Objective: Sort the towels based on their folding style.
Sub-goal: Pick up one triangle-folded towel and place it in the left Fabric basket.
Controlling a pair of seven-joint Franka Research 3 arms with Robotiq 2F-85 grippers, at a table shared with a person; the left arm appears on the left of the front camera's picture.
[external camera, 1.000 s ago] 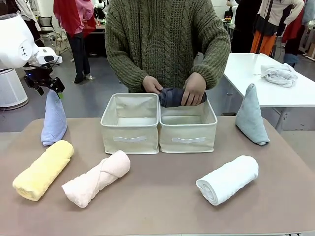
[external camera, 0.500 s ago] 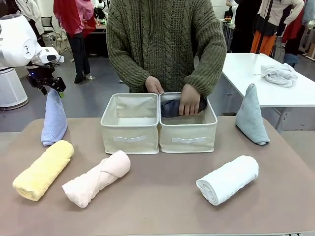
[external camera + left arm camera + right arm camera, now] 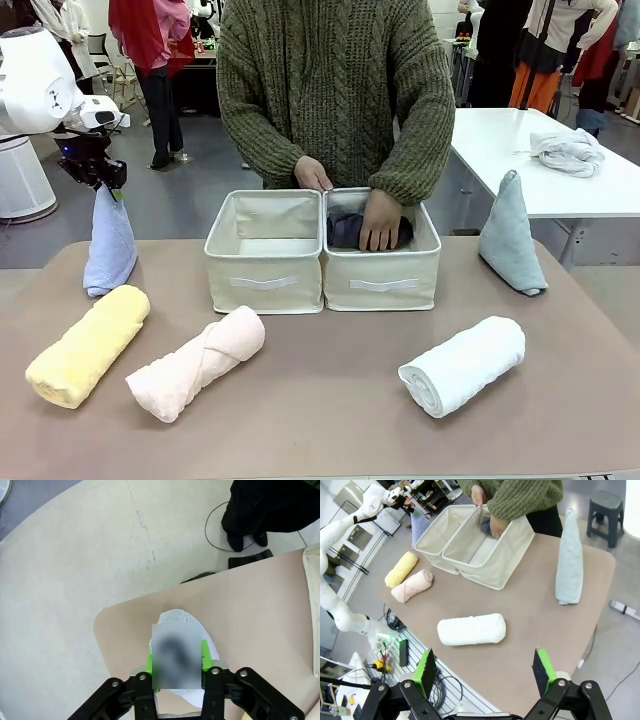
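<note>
Your left fingers [image 3: 103, 183] are closed on the very tip of the periwinkle blue cone towel [image 3: 109, 245], with a green pad on each side of it. The cone stands upright at the far left of the bench [image 3: 330, 410]. Your right fingers [image 3: 485, 672] stand wide open above the bench's edge, and the white roll [image 3: 471, 629] lies well ahead of them. The yellow roll [image 3: 88, 345] and the pink roll [image 3: 196, 362] lie near each other in front of the periwinkle cone. The pale blue-grey cone [image 3: 511, 235] stands at the far right. A person's hand [image 3: 380, 218] rests on the dark grey roll [image 3: 345, 228] inside the right-hand bin [image 3: 383, 282]. The left-hand bin [image 3: 264, 270] sits touching that bin.
</note>
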